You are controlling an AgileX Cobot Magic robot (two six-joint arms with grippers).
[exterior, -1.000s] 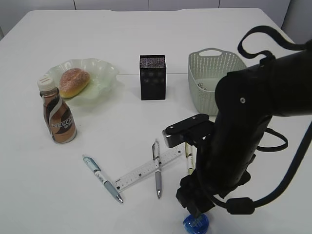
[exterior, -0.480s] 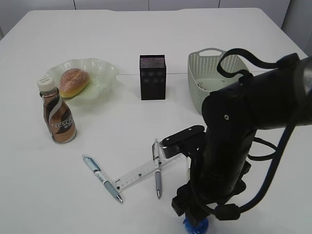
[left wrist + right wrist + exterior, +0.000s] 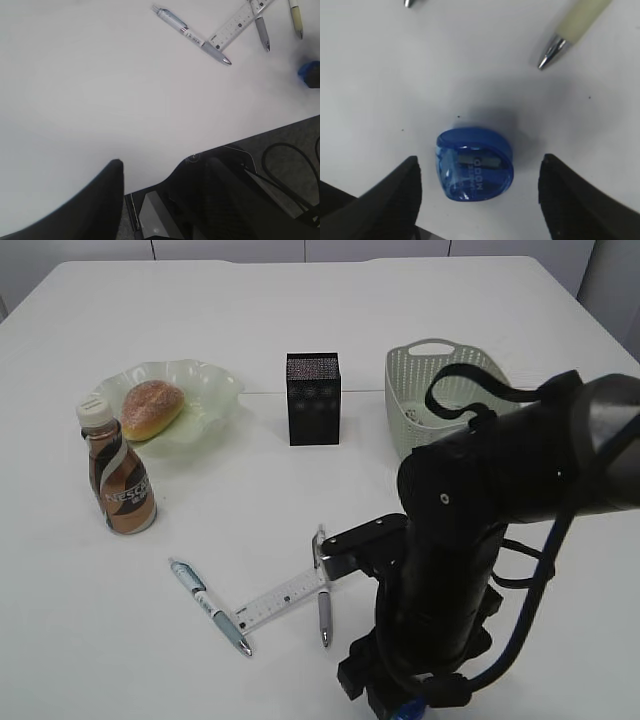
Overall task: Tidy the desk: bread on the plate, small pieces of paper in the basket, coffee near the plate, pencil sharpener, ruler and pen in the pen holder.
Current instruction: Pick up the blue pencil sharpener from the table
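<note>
On the white bench (image 3: 250, 300), taking the black pen holder (image 3: 313, 398) as the landmark, the green plate (image 3: 205, 390) with the bread (image 3: 152, 407) on it sits to the left of the holder, and the coffee bottle (image 3: 117, 472) stands upright just in front of the plate's left edge. Nearer the camera than the holder lie a blue-grey pen (image 3: 210, 606), a clear ruler (image 3: 283, 599) slanting up to the right, and a grey pen (image 3: 323, 602) laid across the ruler's right part; a cream pen (image 3: 296, 17) lies just right of them, seen in the left wrist view. The pale basket (image 3: 440, 375) stands right of the holder. The left tool (image 3: 165, 200) hangs past the bench's near edge, well apart from the pens, its jaws partly apart and holding nothing. The right arm (image 3: 480, 540) bends down steeply in front of the holder, its bulk covering the bench below the basket. Its right tool (image 3: 480, 185) points straight down with the blue pencil sharpener (image 3: 474, 164) lying on the bench between its two dark fingers (image 3: 395, 195); the fingers stand wide on either side, clear of the sharpener, gripping nothing.
</note>
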